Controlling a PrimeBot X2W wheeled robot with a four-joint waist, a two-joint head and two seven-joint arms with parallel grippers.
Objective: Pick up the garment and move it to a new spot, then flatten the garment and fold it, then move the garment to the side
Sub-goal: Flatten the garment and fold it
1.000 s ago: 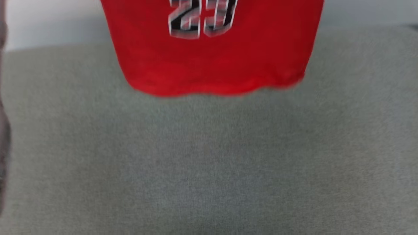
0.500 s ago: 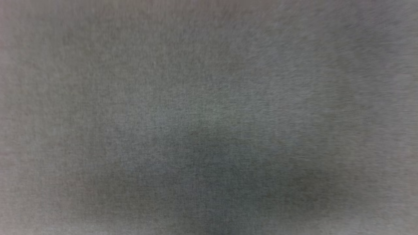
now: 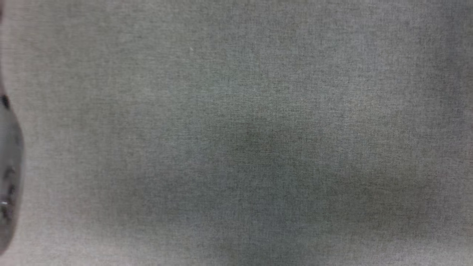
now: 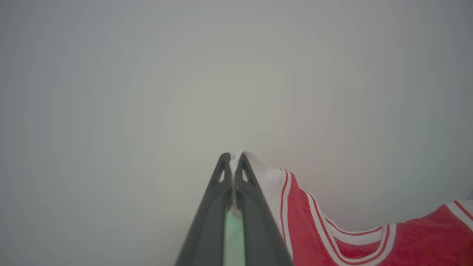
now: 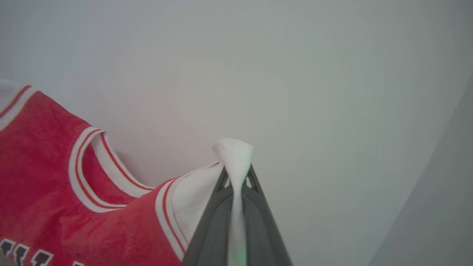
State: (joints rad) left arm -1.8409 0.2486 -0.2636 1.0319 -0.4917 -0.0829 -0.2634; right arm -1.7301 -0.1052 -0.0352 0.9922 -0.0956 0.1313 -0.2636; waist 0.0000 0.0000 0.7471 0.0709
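Two grippers, both pinched tight on cloth. The left gripper [image 4: 232,157] has its jaws closed with a bit of white sleeve [image 4: 269,181] squeezed between the tips, and a little white nub pokes out on top. The right gripper [image 5: 236,173] is the same deal, jaws clamped on the other sleeve [image 5: 192,199], with a wad of white cloth bulging out past the tips.

Going out from there, the shirt [image 4: 314,236] sags away from the left tips toward 4 o'clock, red body with striped trim. In the right wrist view it spreads from the tips toward 8 o'clock. You can see the striped collar [image 5: 79,162] curving at about 9 o'clock and a bit of the black lettering [image 5: 22,255] way down at the 8 o'clock corner. So it's strung between both grippers by the sleeves, with a plain pale wall [image 4: 147,92] behind it.

Head view is looking at grey woven fabric [image 3: 236,133], plus a blurry grey shape [image 3: 9,166] on the edge at 9 o'clock. Can't tell what that is.
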